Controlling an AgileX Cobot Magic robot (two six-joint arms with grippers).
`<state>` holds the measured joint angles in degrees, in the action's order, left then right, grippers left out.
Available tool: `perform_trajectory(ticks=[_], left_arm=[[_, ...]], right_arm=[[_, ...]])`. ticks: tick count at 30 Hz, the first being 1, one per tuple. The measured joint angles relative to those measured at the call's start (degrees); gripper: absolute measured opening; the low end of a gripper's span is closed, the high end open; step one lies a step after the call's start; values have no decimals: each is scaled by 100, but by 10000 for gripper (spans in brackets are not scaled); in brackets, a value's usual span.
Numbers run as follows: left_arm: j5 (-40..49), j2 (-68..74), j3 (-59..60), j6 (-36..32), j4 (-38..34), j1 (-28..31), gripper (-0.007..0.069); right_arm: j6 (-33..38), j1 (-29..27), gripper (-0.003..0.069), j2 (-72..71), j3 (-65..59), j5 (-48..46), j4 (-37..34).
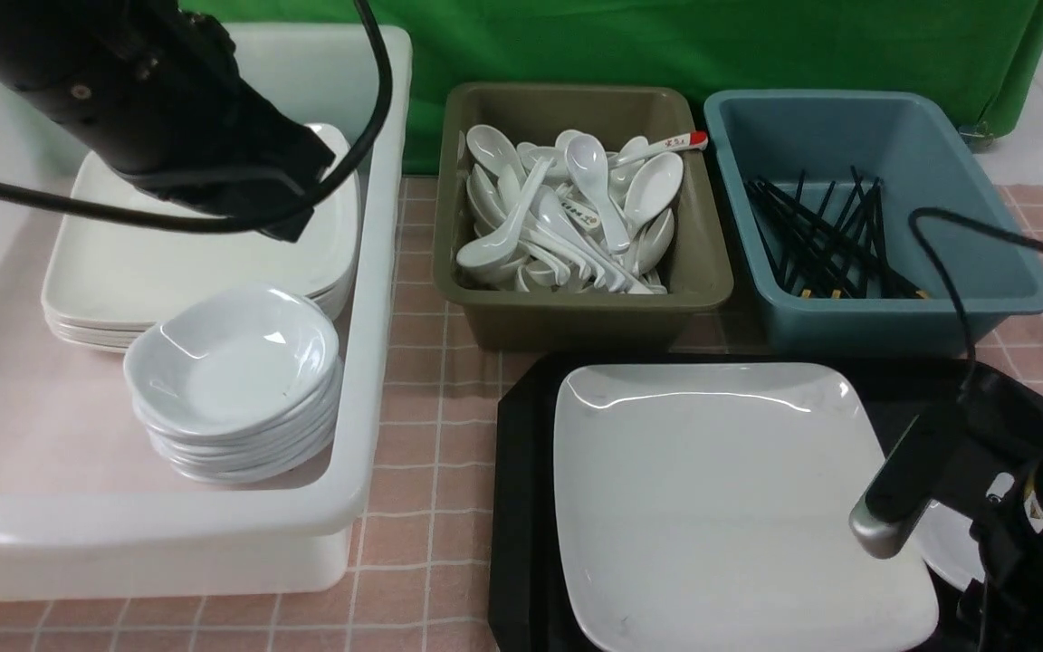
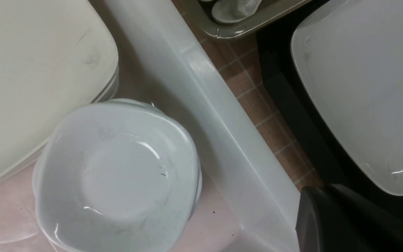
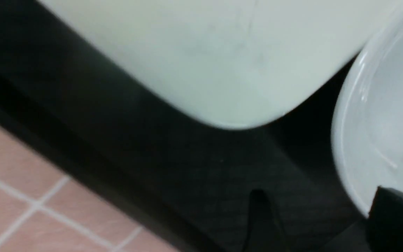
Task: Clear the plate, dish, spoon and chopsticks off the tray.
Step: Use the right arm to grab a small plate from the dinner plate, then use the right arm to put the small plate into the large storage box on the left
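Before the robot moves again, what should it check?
1. Tray free of cutlery: ok where it shows; the right arm hides a corner.
2. Plate cleared: not ok, it lies on the tray.
3. Dish cleared: not ok, it sits on the tray beside the plate.
4. Right gripper lined up: ok, open, fingers seemingly either side of the dish's rim.
5. Left gripper empty: ok, shut with nothing showing in it.
6. Room on the dish stack in the white tub: ok, its top is bare.
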<state>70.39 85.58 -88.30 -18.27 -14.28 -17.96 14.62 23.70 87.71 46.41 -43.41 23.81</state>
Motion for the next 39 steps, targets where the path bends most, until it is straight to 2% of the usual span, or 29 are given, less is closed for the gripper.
perform_trajectory(ticks=[5, 12, 15, 16, 17, 18, 20, 24, 30, 35, 37, 39], left_arm=[[0, 0, 0, -5, 0, 0, 2], [0, 0, 0, -124, 152, 0, 2], [-5, 0, 0, -147, 165, 0, 2], [-5, 0, 0, -147, 165, 0, 2], [-5, 0, 0, -147, 165, 0, 2], [-11, 0, 0, -147, 167, 0, 2], [-11, 0, 0, -152, 167, 0, 2], [-16, -6, 0, -178, 167, 0, 2], [-16, -6, 0, -278, 171, 0, 2], [-16, -6, 0, -278, 349, 0, 2], [-16, -18, -6, -253, 629, 0, 2], [-16, -32, -91, -136, 980, 0, 2]], right_arm=[[-217, 0, 447, 347, -1, 330, 540], [-230, 0, 444, 706, -1, 482, 707], [-230, 0, 371, 843, -1, 523, 732], [-230, 0, 316, 869, -1, 531, 738], [-230, 0, 307, 876, -1, 533, 752], [-222, 0, 206, 877, 8, 540, 795], [-234, 27, 164, 864, 60, 514, 841], [-270, 49, 158, 860, 231, 150, 803], [-343, 50, 88, 413, 681, -623, 562], [-330, 50, 81, -113, 1172, -934, 116], [-77, 50, 81, -468, 1612, -1045, -436], [351, 50, 81, -694, 2046, -1055, -1284]])
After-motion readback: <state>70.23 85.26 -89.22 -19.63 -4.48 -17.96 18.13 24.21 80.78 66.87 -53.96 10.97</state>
